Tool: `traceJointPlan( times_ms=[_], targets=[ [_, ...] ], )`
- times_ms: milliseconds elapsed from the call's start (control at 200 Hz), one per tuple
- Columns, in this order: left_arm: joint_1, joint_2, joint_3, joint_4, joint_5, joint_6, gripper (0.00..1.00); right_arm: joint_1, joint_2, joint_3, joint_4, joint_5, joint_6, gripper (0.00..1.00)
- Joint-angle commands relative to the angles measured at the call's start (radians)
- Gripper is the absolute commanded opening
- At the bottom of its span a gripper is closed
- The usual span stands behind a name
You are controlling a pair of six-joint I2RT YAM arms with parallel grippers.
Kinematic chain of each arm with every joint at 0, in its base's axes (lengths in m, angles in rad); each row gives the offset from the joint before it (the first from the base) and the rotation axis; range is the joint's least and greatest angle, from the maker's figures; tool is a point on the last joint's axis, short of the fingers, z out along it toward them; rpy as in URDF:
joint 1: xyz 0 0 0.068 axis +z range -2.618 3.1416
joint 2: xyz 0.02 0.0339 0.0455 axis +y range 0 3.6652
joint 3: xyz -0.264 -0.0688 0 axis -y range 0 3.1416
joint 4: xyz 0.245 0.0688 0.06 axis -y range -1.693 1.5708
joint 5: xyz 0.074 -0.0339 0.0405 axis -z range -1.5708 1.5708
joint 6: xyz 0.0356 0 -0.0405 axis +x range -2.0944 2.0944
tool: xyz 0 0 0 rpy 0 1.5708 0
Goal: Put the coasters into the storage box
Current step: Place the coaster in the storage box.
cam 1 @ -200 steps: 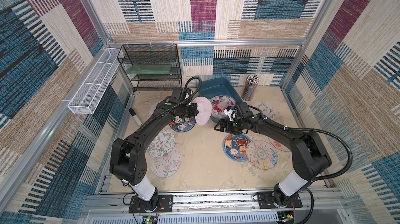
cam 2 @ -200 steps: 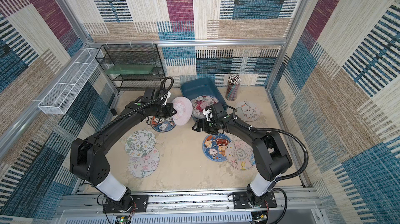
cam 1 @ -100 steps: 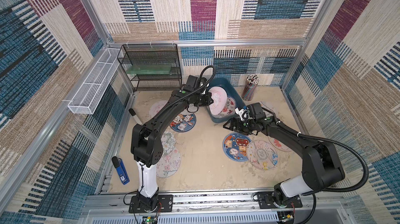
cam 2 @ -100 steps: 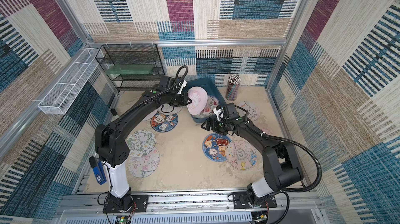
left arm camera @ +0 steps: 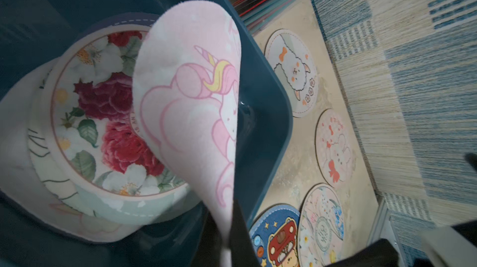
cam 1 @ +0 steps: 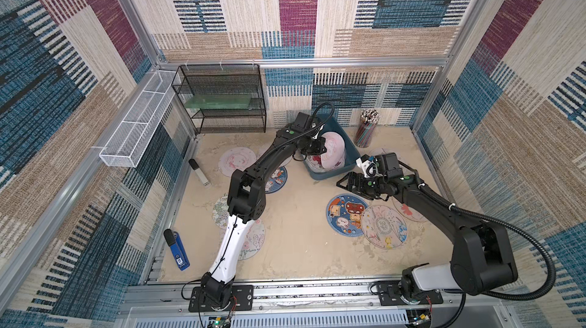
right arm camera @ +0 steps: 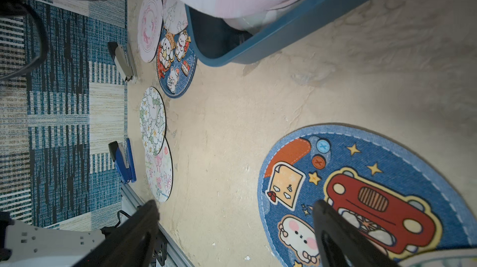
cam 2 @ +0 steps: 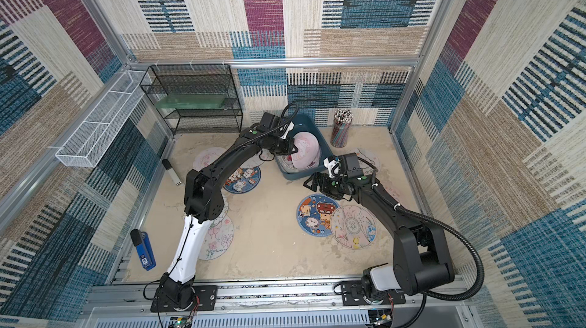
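okay, my left tool (cam 1: 321, 148) is pinching 1 pink unicorn coaster (left arm camera: 191, 103) by its edge, holding it on end over the storage box (cam 1: 329, 175), above a stack topped by 1 rose coaster (left arm camera: 103, 113). my right tool (right arm camera: 236, 207) is spread wide over the bench (cam 1: 298, 231), at the edge of 1 blue car coaster (cam 1: 347, 215). i count 9 coasters (cam 1: 236, 161) flat on the bench: 5 left, 4 right.

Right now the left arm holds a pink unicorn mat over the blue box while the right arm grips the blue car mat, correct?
No: the right fingers stand open near the blue car mat, gripping nothing, as the right wrist view shows. The left fingers do hold the pink unicorn mat over the blue box.
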Motion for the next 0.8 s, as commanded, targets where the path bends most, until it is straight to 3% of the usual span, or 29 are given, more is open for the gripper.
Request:
traceJointPlan(
  times_ms=[0,205,516,596,791],
  targets=[
    [0.0,0.043,0.07,-0.068,-0.088,0.083,0.0,-0.005,-0.018,-0.01,-0.008,-0.006,0.0,0.96],
    [0.001,0.118,0.135,-0.139,-0.182,0.135,0.0,-0.006,-0.023,-0.015,-0.005,-0.008,0.009,0.96],
    [0.0,0.101,0.1,-0.141,-0.312,0.177,0.53,-0.004,-0.021,-0.022,0.001,-0.017,0.017,0.96],
    [-0.001,0.087,0.095,-0.142,-0.335,0.184,0.59,-0.003,-0.023,-0.025,0.005,-0.019,0.021,0.96],
    [0.0,0.05,0.084,-0.141,-0.365,0.197,0.65,0.001,-0.023,-0.027,0.013,-0.019,0.025,0.96]
  ],
)
